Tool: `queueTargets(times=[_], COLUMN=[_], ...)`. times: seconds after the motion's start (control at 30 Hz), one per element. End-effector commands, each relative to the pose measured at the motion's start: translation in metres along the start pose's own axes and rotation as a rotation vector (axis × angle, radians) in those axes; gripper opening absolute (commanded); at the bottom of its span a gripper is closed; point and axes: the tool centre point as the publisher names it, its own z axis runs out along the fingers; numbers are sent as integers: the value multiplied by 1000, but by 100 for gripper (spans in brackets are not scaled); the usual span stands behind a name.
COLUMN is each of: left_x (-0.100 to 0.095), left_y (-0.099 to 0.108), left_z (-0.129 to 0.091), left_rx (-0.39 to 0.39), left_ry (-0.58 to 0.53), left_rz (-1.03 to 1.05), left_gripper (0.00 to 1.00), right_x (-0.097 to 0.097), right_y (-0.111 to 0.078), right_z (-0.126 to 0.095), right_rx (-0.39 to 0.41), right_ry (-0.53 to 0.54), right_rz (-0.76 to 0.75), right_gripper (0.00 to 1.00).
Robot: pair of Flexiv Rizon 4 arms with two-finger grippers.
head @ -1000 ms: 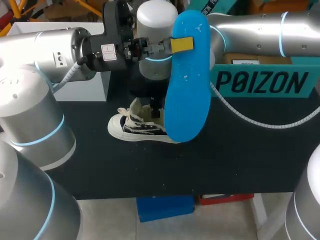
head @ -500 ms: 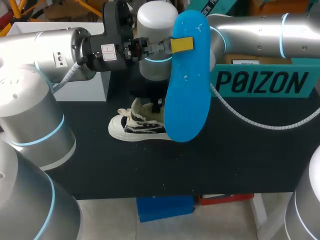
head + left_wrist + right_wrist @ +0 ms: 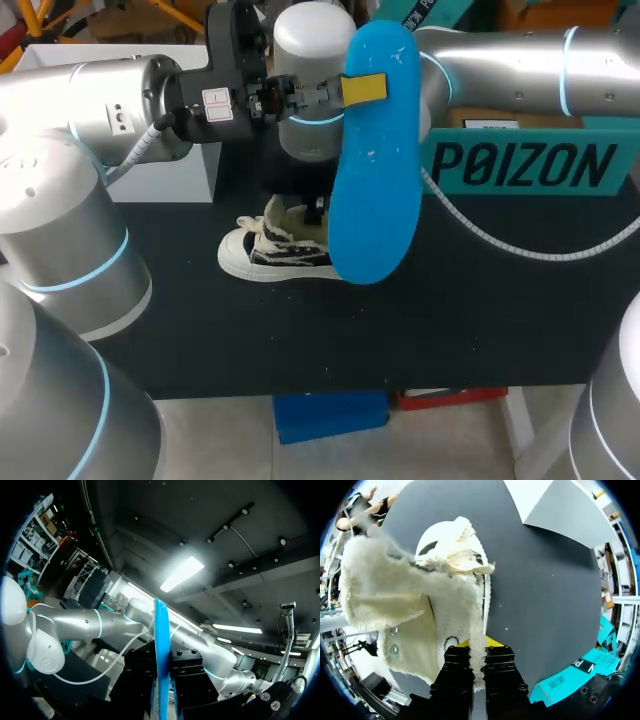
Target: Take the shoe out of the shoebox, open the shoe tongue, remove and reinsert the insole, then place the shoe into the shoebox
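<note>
- The left gripper [image 3: 362, 88] is held high above the table [image 3: 450, 330], its fingers pressed onto the blue insole [image 3: 375, 180] from both sides
- The insole hangs upright from that grip, its long body pointing down, with its lower end in front of the shoe [image 3: 270, 252] in the head view
- In the left wrist view the insole is seen edge-on as a thin blue strip clamped between the two black fingers
- The shoe stands on its sole on the dark table, toe towards the left arm [image 3: 90, 100], its pale fleecy lining splayed open
- The right gripper [image 3: 478, 652] is down at the shoe, fingers nearly together, pinching the fleecy edge of the shoe's opening between them
- In the head view the right arm [image 3: 520, 50] reaches behind the insole, which partly hides its gripper
- The teal shoebox [image 3: 520, 165] stands at the back right of the table, apart from the shoe
</note>
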Motion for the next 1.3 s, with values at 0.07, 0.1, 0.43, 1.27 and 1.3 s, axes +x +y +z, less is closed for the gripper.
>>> queueTargets(times=[0.07,0.1,0.43,1.27,1.3], left_x=[0,0,0,0,0], left_y=[1,1,1,1,1], left_z=[1,1,1,1,1], left_rx=[-1,-1,-1,-1,-1], left_ry=[-4,-4,-4,-4,-4], left_rz=[-1,-1,-1,-1,-1], left_gripper=[0,0,0,0,0], right_x=[3,2,-6,9,9], right_y=[-13,-15,-36,-19,-18], right_z=[-53,-59,-100,-109,-107], right_rx=[97,112,119,9,3], right_ry=[-32,-30,-15,-87,-97], right_rz=[124,165,635,1336,1324], right_gripper=[0,0,0,0,0])
